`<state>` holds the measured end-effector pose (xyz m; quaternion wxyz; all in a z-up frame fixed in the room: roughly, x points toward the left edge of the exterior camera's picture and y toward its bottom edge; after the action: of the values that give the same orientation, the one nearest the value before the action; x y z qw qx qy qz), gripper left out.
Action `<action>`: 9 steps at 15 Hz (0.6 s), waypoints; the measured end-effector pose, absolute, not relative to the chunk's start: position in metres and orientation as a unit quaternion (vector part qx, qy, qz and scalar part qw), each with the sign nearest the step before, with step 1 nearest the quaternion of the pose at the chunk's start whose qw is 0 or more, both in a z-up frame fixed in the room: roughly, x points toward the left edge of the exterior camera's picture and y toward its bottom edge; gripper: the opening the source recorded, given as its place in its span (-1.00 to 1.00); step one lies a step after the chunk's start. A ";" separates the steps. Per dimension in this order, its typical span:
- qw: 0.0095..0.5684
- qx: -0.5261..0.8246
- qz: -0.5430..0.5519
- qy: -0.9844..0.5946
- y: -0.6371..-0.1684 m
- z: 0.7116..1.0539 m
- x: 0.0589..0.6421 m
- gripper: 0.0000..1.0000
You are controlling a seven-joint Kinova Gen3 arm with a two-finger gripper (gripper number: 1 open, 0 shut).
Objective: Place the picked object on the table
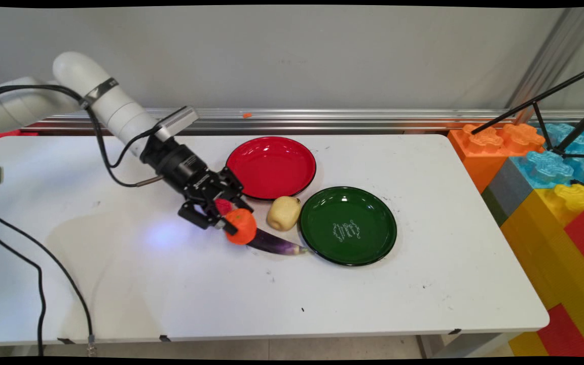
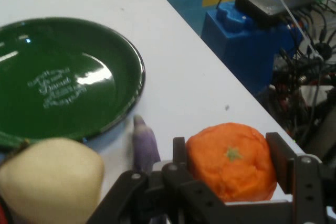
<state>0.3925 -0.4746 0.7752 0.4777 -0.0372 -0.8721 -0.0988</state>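
Here we see our claw (image 1: 227,219) clamped on the orange fruit (image 1: 241,226), low over the table (image 1: 119,284), just above the purple eggplant (image 1: 278,244); both plates sit empty.

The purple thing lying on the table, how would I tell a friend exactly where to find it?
Start at the green plate on the white table. Off that plate's left rim lies the eggplant, long, dark purple. It is the only slender thing there: the pale yellow fruit behind it and the orange between the gripper's fingers are both round.
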 end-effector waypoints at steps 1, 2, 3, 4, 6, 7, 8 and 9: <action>0.476 -0.038 -0.100 -0.873 -0.473 0.772 0.396 -1.00; 0.475 -0.039 -0.102 -0.873 -0.472 0.768 0.400 -1.00; 0.474 -0.039 -0.103 -0.874 -0.471 0.765 0.403 -1.00; 0.472 -0.039 -0.106 -0.874 -0.469 0.761 0.407 -1.00; 0.468 -0.039 -0.111 -0.876 -0.466 0.751 0.413 -1.00; 0.466 -0.039 -0.113 -0.877 -0.464 0.746 0.416 -1.00; 0.464 -0.038 -0.115 -0.877 -0.464 0.741 0.418 -1.00; 0.462 -0.038 -0.116 -0.878 -0.463 0.737 0.421 -1.00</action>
<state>0.4205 -0.4630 0.7365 0.4622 -0.0380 -0.8783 -0.1164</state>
